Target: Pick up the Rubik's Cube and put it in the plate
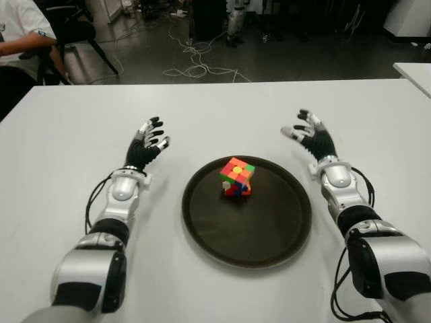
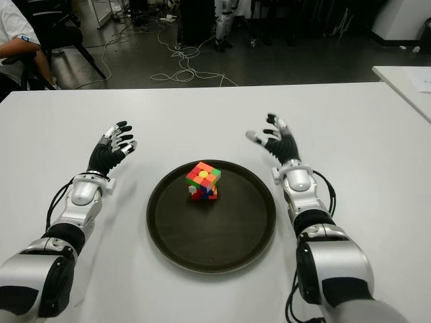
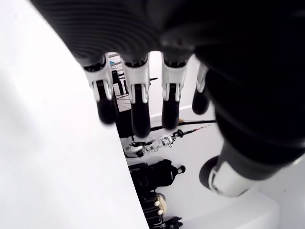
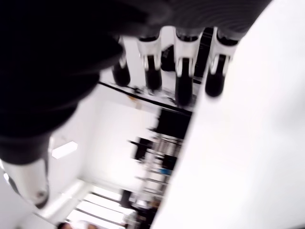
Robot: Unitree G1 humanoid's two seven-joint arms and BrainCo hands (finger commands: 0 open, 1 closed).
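Rubik's Cube (image 1: 236, 177) sits inside the dark plate (image 1: 202, 222) at table centre, task apparently done; left hand (image 1: 148, 145) and right hand (image 1: 308, 134) flank it, fingers spread, empty.

Your two head views look down on the same surface (image 1: 67, 121); wrist views sit close, probably facing outward.

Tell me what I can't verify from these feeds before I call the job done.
- Rubik's Cube: the faces turned away and its underside on the plate are hidden by the cube itself in both eye views.
- Cube and plate are absent from both wrist views.
- Left hand, right hand: eye views don't settle whether they touch the table.
- Seated person: cut off by the frame edge.
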